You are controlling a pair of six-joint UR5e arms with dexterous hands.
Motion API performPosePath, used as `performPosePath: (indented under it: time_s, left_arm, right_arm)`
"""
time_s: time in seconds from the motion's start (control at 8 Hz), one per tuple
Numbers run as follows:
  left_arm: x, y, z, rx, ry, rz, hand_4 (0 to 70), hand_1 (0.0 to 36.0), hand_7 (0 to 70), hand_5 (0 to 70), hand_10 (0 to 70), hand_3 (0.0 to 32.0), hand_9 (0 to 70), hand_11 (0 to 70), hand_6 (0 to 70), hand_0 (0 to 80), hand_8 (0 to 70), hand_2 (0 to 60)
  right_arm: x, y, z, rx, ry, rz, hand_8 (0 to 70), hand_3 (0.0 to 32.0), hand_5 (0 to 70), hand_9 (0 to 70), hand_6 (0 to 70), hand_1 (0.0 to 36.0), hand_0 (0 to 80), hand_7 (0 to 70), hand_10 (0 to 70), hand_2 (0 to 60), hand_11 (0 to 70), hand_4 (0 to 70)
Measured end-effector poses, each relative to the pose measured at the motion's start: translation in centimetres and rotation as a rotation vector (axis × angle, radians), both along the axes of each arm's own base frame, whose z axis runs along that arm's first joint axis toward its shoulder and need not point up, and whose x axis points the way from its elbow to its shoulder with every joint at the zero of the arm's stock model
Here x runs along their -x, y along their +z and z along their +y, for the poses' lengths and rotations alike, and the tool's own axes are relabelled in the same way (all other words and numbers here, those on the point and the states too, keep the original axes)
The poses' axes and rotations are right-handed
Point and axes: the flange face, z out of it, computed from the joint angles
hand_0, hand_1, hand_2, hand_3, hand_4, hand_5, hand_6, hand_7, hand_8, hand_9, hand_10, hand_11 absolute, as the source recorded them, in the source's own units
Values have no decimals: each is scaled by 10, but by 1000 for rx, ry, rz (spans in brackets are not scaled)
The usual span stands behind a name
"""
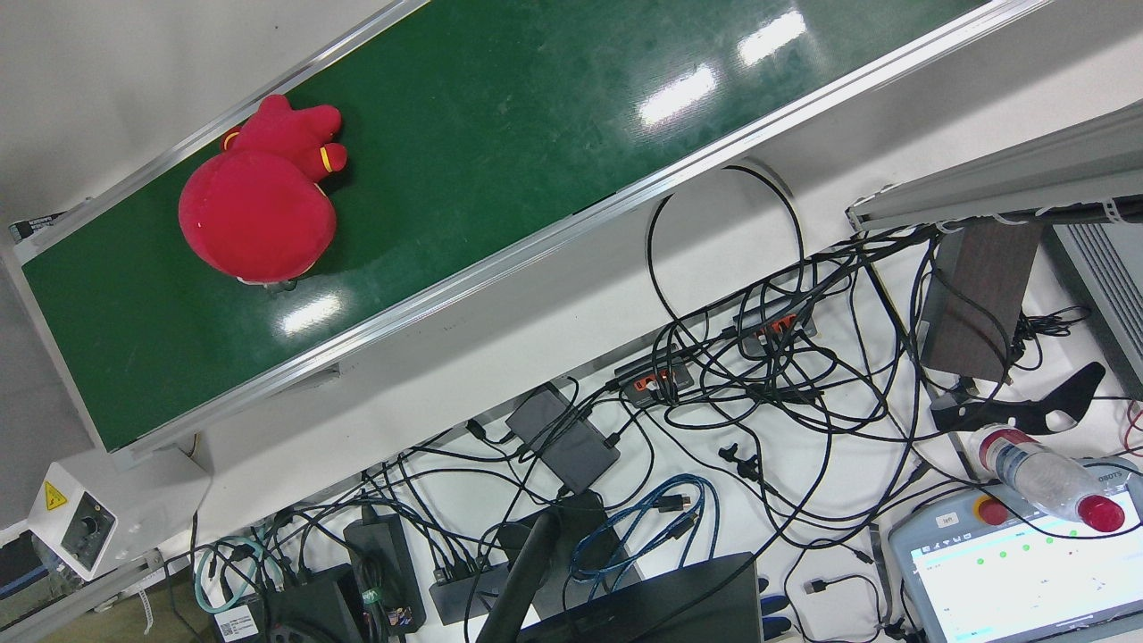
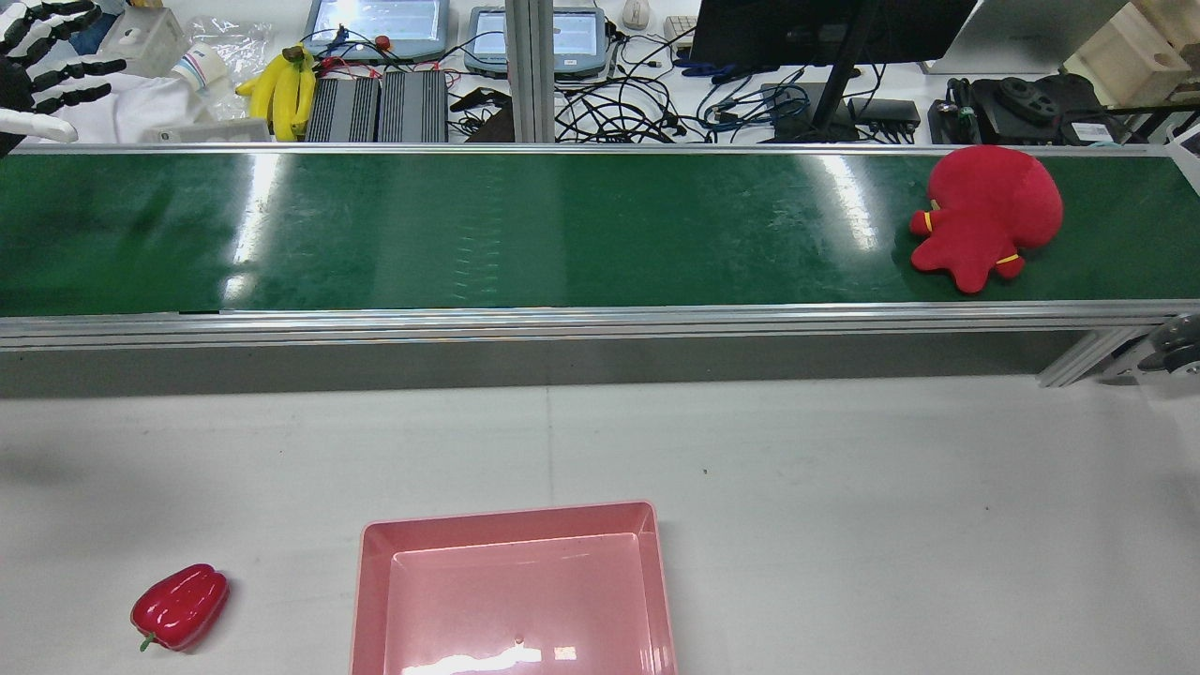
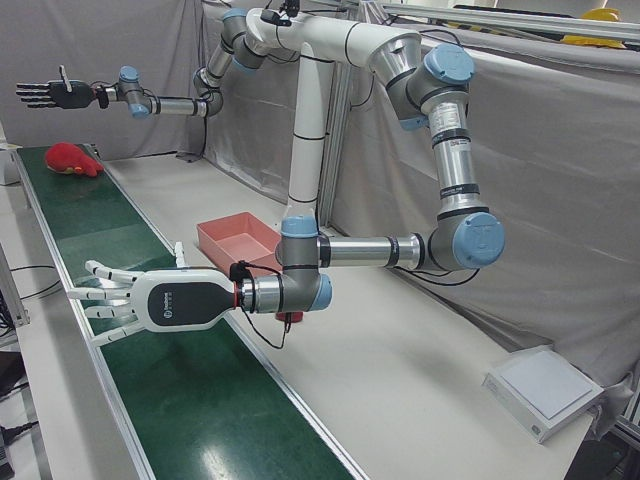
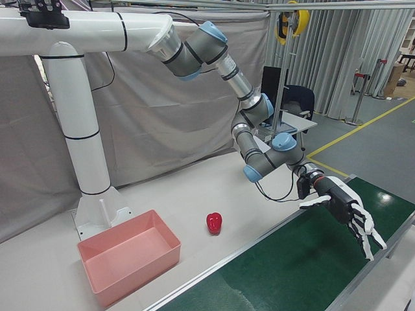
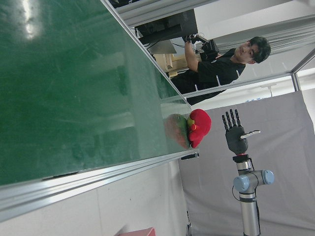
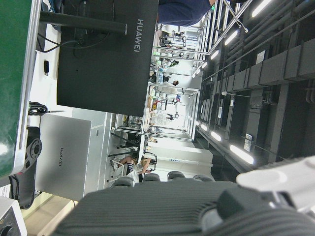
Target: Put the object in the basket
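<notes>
- The red plush toy lies at the right end of the green conveyor belt in the rear view, untouched.
- Right hand hovers near it, fingers spread, empty.
- Left hand is also splayed and empty, far down the belt.
- I'd bring the right hand down over the toy's round body before carrying it to the pink basket, bottom centre.

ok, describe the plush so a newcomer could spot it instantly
Find the long green conveyor belt beyond the white table. At its right end in the rear view lies the plush toy. It is soft, red with yellow bands, unlike the glossy red pepper beside the pink basket.
</notes>
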Motion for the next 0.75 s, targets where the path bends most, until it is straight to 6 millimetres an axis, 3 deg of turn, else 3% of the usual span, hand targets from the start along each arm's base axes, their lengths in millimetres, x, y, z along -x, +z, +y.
performPosePath:
  time_s: [0.25, 0.75]
  left_arm:
    - [1, -2, -1, -2, 2, 1, 78, 206, 95, 269, 54, 184, 137, 102, 39, 590, 143, 92]
    - [1, -7, -3, -9, 8, 5, 0, 223, 83, 231, 45, 260, 120, 92, 22, 602, 140, 88]
  right_arm:
    - [0, 0, 0, 0, 0, 0, 0, 0, 0, 0, 0, 0, 0, 0, 0, 0, 0, 0]
    - [0, 0, 0, 0, 0, 0, 0, 0, 0, 0, 0, 0, 0, 0, 0, 0, 0, 0]
